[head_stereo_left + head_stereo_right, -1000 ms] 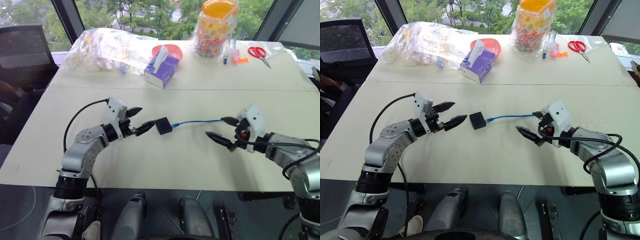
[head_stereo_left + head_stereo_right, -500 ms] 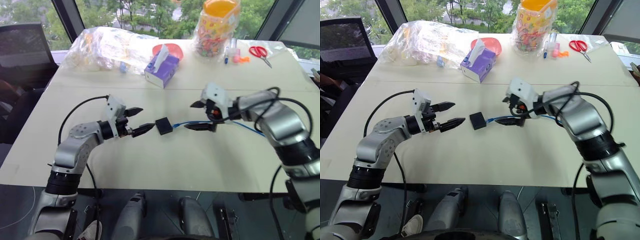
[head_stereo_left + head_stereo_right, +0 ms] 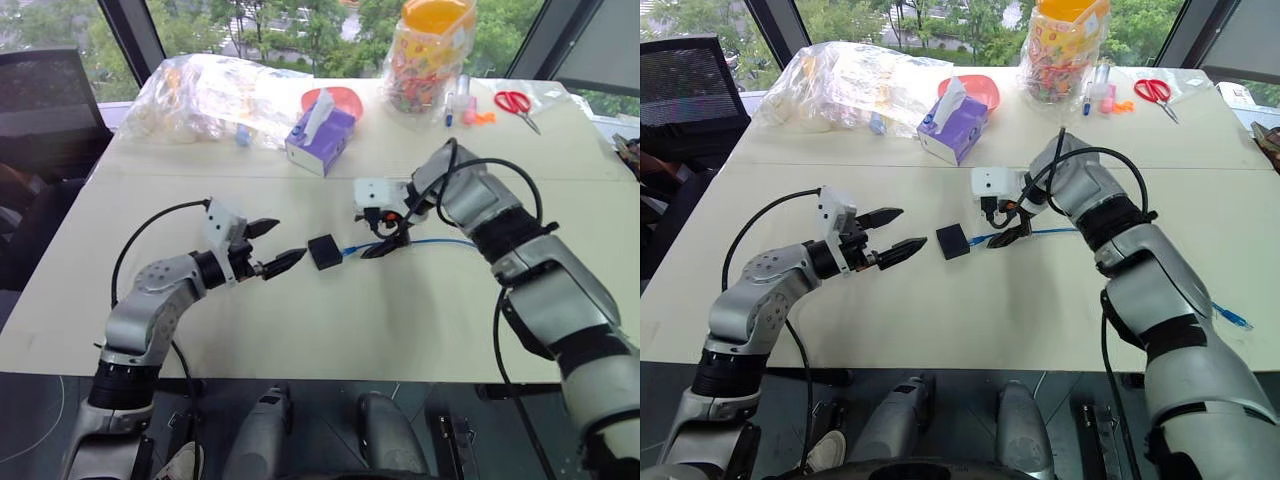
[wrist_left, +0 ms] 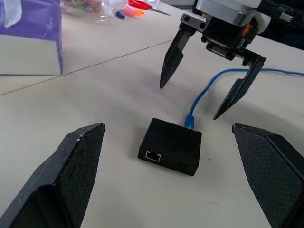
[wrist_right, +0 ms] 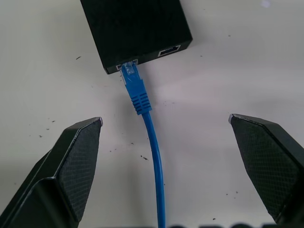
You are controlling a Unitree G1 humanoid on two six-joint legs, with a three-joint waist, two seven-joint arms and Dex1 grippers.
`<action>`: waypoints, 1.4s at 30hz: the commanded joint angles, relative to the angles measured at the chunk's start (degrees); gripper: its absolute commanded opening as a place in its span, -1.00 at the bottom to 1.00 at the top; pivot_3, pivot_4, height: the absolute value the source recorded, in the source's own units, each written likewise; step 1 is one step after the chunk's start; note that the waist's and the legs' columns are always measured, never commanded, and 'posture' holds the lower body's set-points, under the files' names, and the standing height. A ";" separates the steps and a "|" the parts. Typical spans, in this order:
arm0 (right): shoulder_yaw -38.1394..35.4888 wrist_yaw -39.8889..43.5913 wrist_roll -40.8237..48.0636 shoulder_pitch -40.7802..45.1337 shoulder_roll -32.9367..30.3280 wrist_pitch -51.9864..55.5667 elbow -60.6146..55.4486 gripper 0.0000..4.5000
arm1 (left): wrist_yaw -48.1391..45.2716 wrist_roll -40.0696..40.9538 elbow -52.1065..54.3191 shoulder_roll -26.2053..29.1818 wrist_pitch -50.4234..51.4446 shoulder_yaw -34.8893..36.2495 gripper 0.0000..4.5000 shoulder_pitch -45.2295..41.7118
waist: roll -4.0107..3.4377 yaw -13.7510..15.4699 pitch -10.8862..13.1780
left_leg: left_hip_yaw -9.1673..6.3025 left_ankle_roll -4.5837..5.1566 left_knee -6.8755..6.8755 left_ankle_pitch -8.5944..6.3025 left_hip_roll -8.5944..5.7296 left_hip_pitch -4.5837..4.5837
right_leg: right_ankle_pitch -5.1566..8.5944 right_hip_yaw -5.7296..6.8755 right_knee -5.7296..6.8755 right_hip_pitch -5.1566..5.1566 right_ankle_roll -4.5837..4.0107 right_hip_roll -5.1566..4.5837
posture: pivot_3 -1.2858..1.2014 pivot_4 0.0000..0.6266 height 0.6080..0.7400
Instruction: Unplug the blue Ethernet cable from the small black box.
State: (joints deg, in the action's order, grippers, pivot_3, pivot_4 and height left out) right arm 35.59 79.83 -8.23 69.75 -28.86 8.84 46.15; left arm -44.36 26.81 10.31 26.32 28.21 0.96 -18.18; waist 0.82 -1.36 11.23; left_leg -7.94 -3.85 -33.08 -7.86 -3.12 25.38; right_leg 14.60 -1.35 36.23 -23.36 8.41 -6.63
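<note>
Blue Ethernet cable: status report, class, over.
Both jaws open, empty. Blue Ethernet cable plugged into small black box. Right gripper straddling cable. Nothing in the way.

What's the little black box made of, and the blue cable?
The box looks like matte hard plastic: dull, even black with crisp edges. The cable seems rubbery plastic, smooth and bending in a curve; its plug looks like clearer, ribbed blue plastic.
</note>
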 commanded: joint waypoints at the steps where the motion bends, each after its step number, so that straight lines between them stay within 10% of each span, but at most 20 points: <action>1: -0.81 1.52 -2.37 2.67 1.98 -3.88 4.06 1.00 | 0.72 0.21 2.48 0.20 -1.21 1.16 0.98 0.29 | 0.00 -0.06 0.00 | 0.00 0.00 0.00 0.00 0.00 -0.01 | 0.00 0.00 0.00 0.00 0.00 0.00 | 0.03 -0.52 0.82; 7: -1.25 2.45 -5.64 3.47 5.14 -7.62 9.21 0.61 | 1.11 -0.05 3.10 0.80 -1.49 1.19 1.00 1.09 | -0.02 -0.29 0.01 | -0.01 -0.01 0.00 0.00 0.00 -0.01 | 0.00 0.00 0.03 -0.01 0.00 0.03 | 0.03 -0.52 0.82; 14: -2.04 1.39 -7.87 3.55 7.53 -9.33 11.75 -0.99 | 1.24 -0.29 2.32 1.10 -1.78 1.13 1.00 0.41 | -0.03 -1.33 0.00 | -0.03 -0.03 0.01 0.02 0.01 -0.08 | 0.00 -0.01 0.14 0.00 0.00 0.05 | 0.03 -0.52 0.82; 22: -9.14 -14.85 -7.45 -0.57 4.70 -14.38 2.46 -0.99 | 1.69 0.46 2.32 0.97 -0.56 1.66 1.00 -0.31 | -0.04 -1.21 0.01 | -0.05 -0.08 0.01 0.05 0.03 -0.11 | 0.00 -0.04 0.27 -0.04 -0.01 0.08 | 0.03 -0.52 0.82; 31: -24.78 -39.64 -8.24 -25.72 -2.11 -18.07 -34.92 -0.99 | 1.30 7.82 -1.43 0.10 6.56 5.13 1.00 -8.18 | -0.03 -0.21 0.00 | -0.07 -0.08 0.00 0.05 0.01 -0.06 | 0.00 -0.05 0.25 -0.04 -0.01 0.07 | 0.03 -0.52 0.82; 42: -25.89 -58.54 -24.07 -41.71 -4.25 -22.00 -52.94 -0.99 | -4.16 12.45 -10.13 -0.99 12.39 4.97 1.00 -18.94 | -0.02 -0.82 0.00 | -0.04 -0.07 -0.14 0.08 0.02 -0.10 | 0.00 -0.06 0.29 0.05 -0.02 0.07 | 0.03 -0.52 0.82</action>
State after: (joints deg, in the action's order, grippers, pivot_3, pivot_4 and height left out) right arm 10.65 23.83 -30.58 27.68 -32.54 -11.80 -3.61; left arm -47.28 37.01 -0.23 25.56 39.72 5.21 -35.59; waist 0.80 -2.18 11.23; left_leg -7.99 -3.92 -33.22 -7.78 -3.10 25.28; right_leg 14.60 -1.41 36.52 -23.31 8.39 -6.55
